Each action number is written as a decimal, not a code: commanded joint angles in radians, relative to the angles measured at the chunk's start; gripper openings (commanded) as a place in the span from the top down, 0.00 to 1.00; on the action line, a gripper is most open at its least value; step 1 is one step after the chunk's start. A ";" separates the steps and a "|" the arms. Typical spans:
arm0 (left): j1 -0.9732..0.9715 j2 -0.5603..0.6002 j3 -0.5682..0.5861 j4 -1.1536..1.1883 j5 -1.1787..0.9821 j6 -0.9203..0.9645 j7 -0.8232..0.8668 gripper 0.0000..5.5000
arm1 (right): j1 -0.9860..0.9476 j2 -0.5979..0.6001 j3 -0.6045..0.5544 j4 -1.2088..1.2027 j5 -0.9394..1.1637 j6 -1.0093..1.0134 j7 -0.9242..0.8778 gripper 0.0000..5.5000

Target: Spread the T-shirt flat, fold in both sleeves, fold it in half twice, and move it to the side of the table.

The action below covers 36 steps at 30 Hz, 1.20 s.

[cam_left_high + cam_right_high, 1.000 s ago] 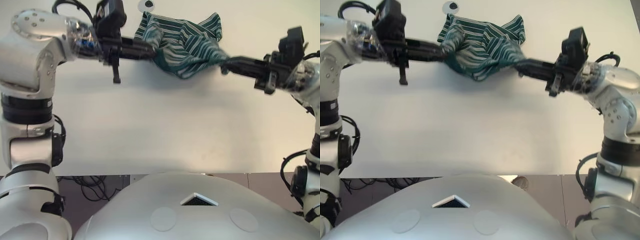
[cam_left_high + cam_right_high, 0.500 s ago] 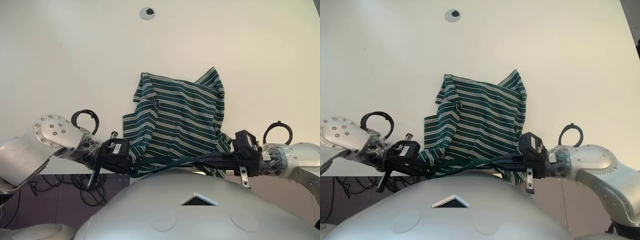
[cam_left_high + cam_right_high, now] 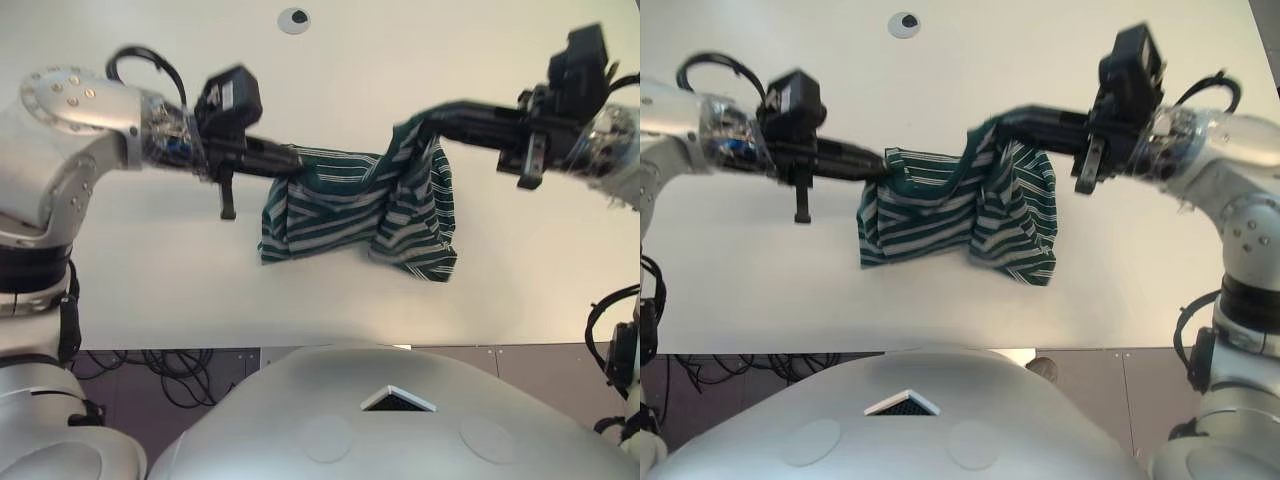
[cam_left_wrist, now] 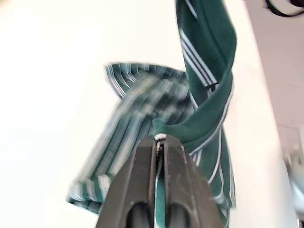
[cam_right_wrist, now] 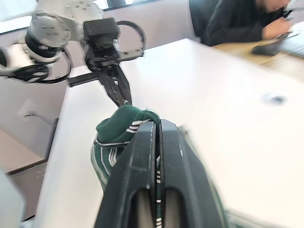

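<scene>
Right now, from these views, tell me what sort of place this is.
Probably an office or lab workroom: a wide white table with a cable grommet, loose cables below its near edge, and a wooden desk beyond it.

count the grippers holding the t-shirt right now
2. The left gripper has its jaws shut on the T-shirt at its upper end on the robot's left. The right gripper clamps the other upper end, held higher. None appear hidden.

White table [image 3: 140, 280] is carrying a small round grey disc [image 3: 294, 19], sitting at 12 o'clock toward the far side.
</scene>
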 commanded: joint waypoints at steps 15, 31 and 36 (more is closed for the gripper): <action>-0.805 -0.327 -0.053 1.124 0.463 -0.626 0.047 1.00 | -0.810 0.197 0.128 0.963 -0.460 -0.462 0.179 1.00; -1.220 -0.431 -0.099 1.702 0.911 -0.927 0.563 1.00 | -1.331 0.299 0.110 1.704 -0.874 -0.879 -0.160 1.00; -1.269 -0.435 -0.090 1.708 0.966 -0.937 0.645 1.00 | -1.392 0.299 0.088 1.714 -0.931 -0.911 -0.269 1.00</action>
